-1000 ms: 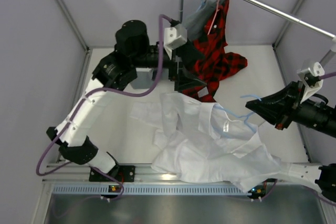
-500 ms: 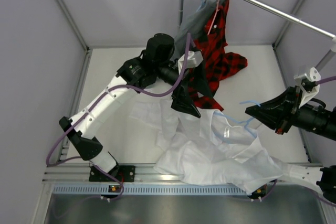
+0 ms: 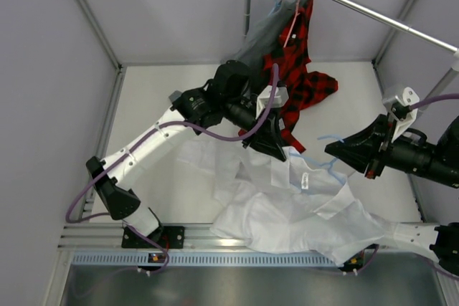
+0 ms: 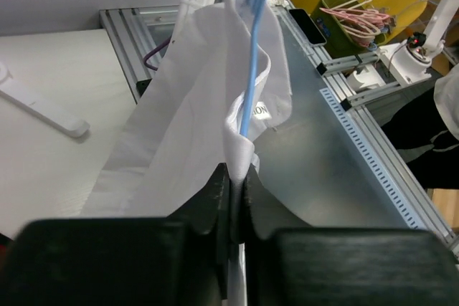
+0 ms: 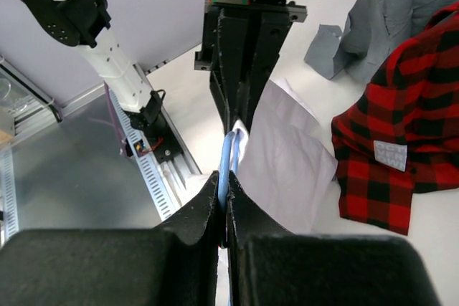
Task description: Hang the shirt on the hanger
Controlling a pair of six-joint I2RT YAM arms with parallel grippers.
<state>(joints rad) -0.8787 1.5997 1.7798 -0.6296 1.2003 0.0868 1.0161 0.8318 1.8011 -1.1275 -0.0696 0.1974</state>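
The white shirt lies wrinkled on the table, its collar raised toward the middle. My left gripper is shut on a fold of the shirt's collar edge, with the fabric pinched between its fingers. The light-blue hanger sits partly inside the collar opening, and its wire runs up past the fold. My right gripper is shut on the hanger and holds it from the right. In the right wrist view the left gripper faces it, just beyond the shirt.
A red-and-black plaid shirt on a pink hanger and a grey garment hang from the rail at the back, draping onto the table. A green bin of pink hangers stands beyond the table's metal front edge.
My left arm swung toward the front and down from the back of the table to the shirt's collar and shut on it. The right gripper with the hanger shifted slightly left.
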